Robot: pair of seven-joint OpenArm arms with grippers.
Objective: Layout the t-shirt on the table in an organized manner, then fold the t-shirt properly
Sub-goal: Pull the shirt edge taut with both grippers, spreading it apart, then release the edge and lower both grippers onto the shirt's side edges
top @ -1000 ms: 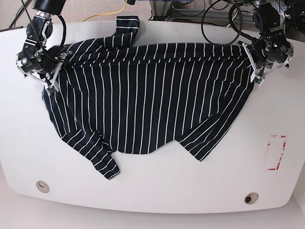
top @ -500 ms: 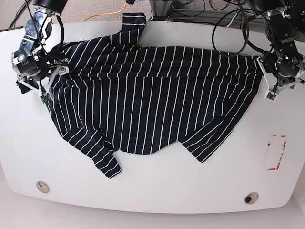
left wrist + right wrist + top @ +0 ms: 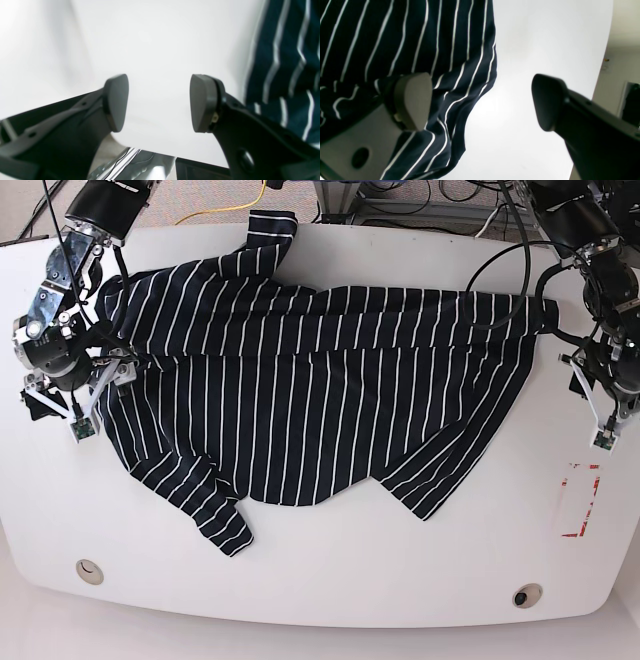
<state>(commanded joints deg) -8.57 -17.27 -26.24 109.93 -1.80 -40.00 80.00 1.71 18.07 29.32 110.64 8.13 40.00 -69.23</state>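
Observation:
The black t-shirt [image 3: 300,380] with thin white stripes lies spread wide on the white table [image 3: 400,580], rumpled, one sleeve at the far edge and one folded sleeve at the front left. My left gripper [image 3: 603,420] stands open just off the shirt's right end. In the left wrist view the left gripper [image 3: 159,103] has bare table between its pads, and the t-shirt [image 3: 287,62] lies to one side. My right gripper [image 3: 85,408] is open at the shirt's left edge. In the right wrist view the right gripper [image 3: 480,101] straddles the t-shirt's [image 3: 420,37] edge without holding it.
A red rectangular outline [image 3: 580,500] marks the table's right side. Two round holes [image 3: 90,571] [image 3: 527,595] sit near the front edge. Cables [image 3: 480,210] run behind the far edge.
Both grippers have let go of the shirt's upper corners and opened. Each has moved outward and toward the front edge. The shirt's top edge has slackened and settled on the table.

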